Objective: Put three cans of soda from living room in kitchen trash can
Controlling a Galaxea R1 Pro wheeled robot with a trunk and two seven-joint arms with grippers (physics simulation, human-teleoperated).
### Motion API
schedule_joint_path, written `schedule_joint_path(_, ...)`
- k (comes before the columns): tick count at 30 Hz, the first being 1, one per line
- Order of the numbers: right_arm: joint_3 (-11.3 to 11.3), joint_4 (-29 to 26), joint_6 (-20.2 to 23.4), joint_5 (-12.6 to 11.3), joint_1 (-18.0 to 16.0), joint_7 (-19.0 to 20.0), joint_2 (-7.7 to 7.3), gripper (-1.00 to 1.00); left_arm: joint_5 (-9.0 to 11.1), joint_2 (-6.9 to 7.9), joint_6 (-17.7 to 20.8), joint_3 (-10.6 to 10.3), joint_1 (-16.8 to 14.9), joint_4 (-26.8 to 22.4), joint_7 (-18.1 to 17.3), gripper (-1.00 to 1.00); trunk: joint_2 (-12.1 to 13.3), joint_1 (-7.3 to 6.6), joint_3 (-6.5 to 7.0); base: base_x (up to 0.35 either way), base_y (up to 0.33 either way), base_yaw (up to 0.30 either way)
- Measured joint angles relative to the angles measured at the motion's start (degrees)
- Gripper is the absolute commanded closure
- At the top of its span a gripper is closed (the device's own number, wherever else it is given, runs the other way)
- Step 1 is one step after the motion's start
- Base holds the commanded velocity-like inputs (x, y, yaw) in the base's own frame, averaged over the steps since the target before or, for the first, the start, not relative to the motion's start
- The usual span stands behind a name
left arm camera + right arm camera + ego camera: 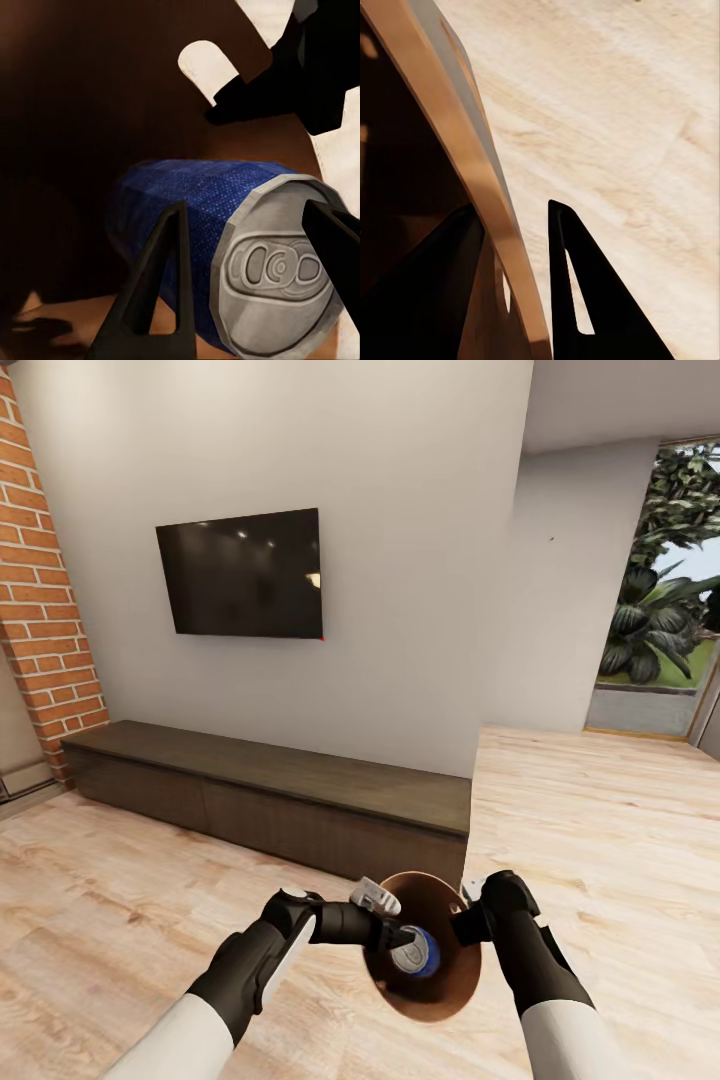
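Inside, can (225, 255) between left pincer (255, 277).

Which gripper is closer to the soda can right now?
Left. The left gripper reaches into the trash can with its fingers on either side of the soda can. The right gripper clamps the bin's rim, off the can.

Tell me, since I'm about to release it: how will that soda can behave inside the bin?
The soda can is roughly upright between the left hand's fingers, so it will probably drop once freed. The trash can, pinched at its rim by the right hand, looks tilted, so the can may slide toward the bottom.
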Motion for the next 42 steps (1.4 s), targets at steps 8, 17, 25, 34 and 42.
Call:
schedule_joint_path(8,0.0,0.1,0.0,0.4,0.0,0.0,0.23,1.0,-0.1,-0.75,0.0,-0.2,-0.1,-0.3,3.8,1.0,0.0,0.0,0.0,0.0,0.0,0.0)
schedule_joint_path(17,0.1,0.1,0.0,0.3,0.0,0.0,0.41,1.0,-0.1,-1.0,-0.4,-0.2,-0.1,0.2,9.1,1.0,0.0,0.0,0.0,0.0,0.0,0.0)
schedule_joint_path(25,0.0,0.3,-0.4,1.7,0.0,-0.1,0.52,1.0,1.7,-1.3,-2.0,-0.9,-0.1,2.4,11.4,1.0,0.0,0.0,0.0,0.0,0.0,0.0)
schedule_joint_path(34,0.0,1.2,-0.8,3.2,0.0,-0.2,0.52,1.0,1.7,-1.99,-3.3,-1.1,-0.1,4.7,12.1,-1.0,0.0,0.0,0.0,0.0,0.0,0.0)
schedule_joint_path(42,-0.1,2.2,-0.9,3.8,0.0,-0.2,0.51,1.0,1.4,-2.15,-3.5,-1.3,-0.1,5.9,12.0,-1.0,0.0,0.0,0.0,0.0,0.0,0.0)
